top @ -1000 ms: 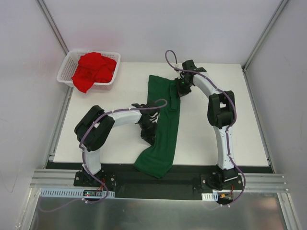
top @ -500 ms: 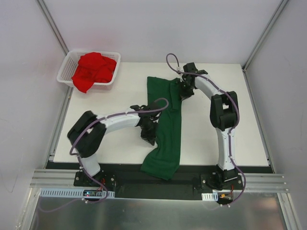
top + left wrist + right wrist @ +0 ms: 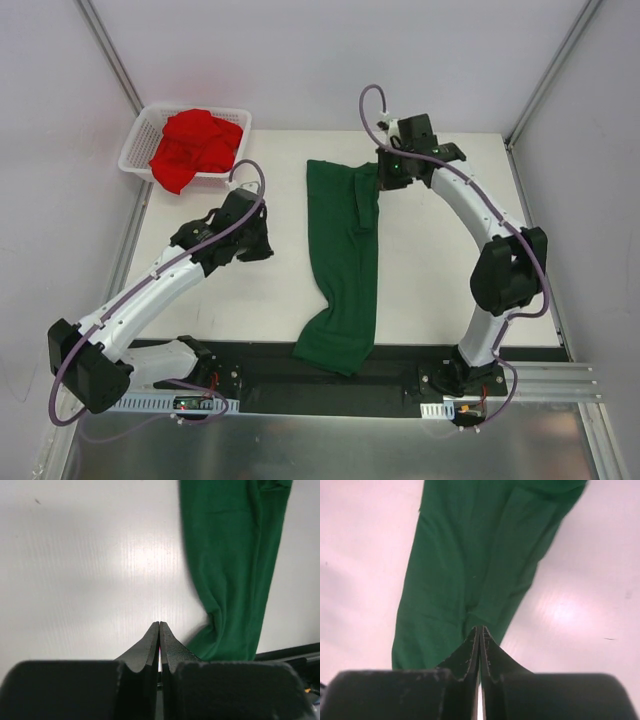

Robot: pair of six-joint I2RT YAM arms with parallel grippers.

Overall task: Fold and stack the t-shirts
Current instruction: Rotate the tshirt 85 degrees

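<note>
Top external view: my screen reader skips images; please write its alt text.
A dark green t-shirt lies in a long strip on the white table, left gripper beside it, right gripper at its far corner, both shut. A red t-shirt fills a white basket.

The green shirt lies as a long strip down the middle of the desk. Its near end droops over the front edge, so it splits the bare top in two. To its right the desk is open out to the right wall, with only the right arm arching over that side. To its left there is bare room too, though the left arm slants across it. The left pincer, tips pressed together, is well clear of the cloth. The basket, heaped with the red shirt, fills the far left corner. The right pincer, tips together, hangs over the strip's far right corner.
</note>
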